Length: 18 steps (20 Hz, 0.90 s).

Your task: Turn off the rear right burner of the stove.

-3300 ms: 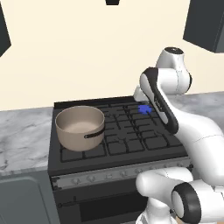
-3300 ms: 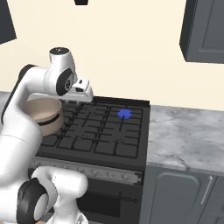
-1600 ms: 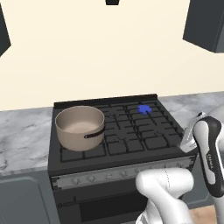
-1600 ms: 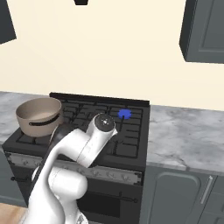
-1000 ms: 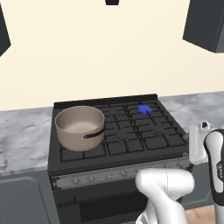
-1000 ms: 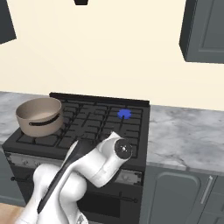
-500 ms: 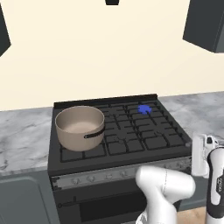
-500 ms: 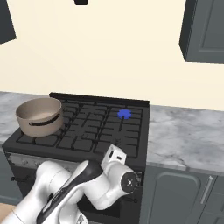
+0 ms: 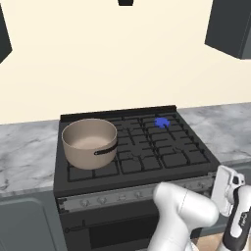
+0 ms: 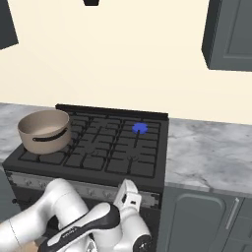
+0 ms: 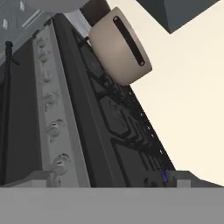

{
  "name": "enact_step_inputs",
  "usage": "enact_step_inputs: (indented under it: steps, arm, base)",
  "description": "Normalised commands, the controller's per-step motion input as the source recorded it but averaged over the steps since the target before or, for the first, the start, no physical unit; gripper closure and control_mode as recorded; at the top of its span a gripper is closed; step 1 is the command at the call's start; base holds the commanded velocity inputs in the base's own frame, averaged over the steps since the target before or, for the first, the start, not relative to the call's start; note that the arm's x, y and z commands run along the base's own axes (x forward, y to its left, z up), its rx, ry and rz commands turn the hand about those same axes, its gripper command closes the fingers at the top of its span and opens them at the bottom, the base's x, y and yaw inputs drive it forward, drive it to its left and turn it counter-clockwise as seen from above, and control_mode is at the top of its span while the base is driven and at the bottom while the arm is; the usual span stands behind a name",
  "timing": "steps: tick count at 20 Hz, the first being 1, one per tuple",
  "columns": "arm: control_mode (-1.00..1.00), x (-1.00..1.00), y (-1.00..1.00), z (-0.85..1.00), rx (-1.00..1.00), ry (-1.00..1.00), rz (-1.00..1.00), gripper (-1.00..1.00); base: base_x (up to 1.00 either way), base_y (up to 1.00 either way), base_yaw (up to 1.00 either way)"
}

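You get the stove from front-left and front-right in both base views, looking down. Your hand view sits rolled, close ahead of the pincer, skimming its knob strip.

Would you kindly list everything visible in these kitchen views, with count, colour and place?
stove: one, black, set between the counters.
rear right burner: one, black with a blue flame, back right of the stove.
pot: one, beige with a dark handle, on the stove's left side.
knobs: several, grey, along the stove's front strip.
oven door: one, dark, below the knobs.
counters: two, grey marble, either side of the stove.
wall cabinets: dark, up on the wall.
tool: one, white, open, low in front of the stove's right end.
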Motion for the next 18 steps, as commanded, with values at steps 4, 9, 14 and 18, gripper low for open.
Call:
enact_step_inputs:
  steps: [4, 9, 14, 18]
  arm:
    - [-1.0, 0.0, -0.17, -0.53, 0.0, -0.03, 0.02, -1.0]
    - [-1.0, 0.08, -0.38, -0.37, 0.01, -0.04, 0.02, -1.0]
    - [-1.0, 0.17, -0.11, -0.26, 0.0, -0.07, 0.0, -1.0]
    - [-1.0, 0.11, -0.05, -0.28, 0.02, -0.07, 0.0, -1.0]
  base:
    - [0.0, 0.0, 0.0]
    - [0.0, 0.0, 0.0]
    - [0.0, 0.0, 0.0]
    - [0.0, 0.0, 0.0]
